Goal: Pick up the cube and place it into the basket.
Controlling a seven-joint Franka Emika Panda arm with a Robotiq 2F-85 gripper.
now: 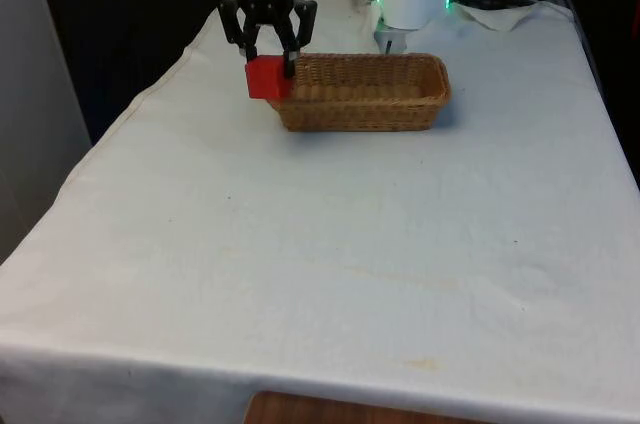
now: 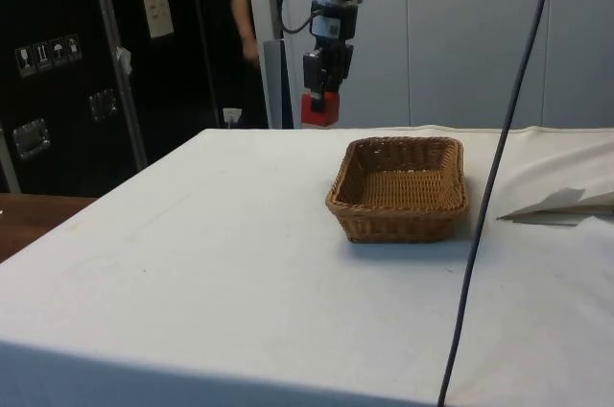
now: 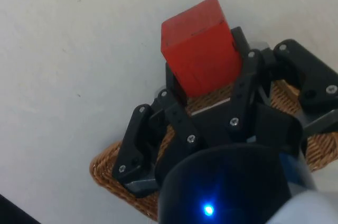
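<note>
The arm reaches straight down, its gripper (image 1: 270, 56) clamped on the red cube (image 1: 267, 78) and holding it in the air, clear of the cloth. The cube hangs just beside the wicker basket (image 1: 365, 104), at the end on the front view's left, above rim height.

Red cube held in the air beyond a wicker basket

The black two-finger gripper (image 2: 320, 100) hangs from the white arm with its fingers closed on a small red cube (image 2: 319, 110), lifted clear of the white-clothed table (image 2: 192, 253). The shallow rectangular woven wicker basket (image 2: 400, 188) sits on the cloth nearer the camera and a little to the right of the cube. A dark cable (image 2: 499, 177) crosses the picture in front, and a person's arm (image 2: 245, 28) shows behind near the dark cabinets (image 2: 67, 71).
</note>
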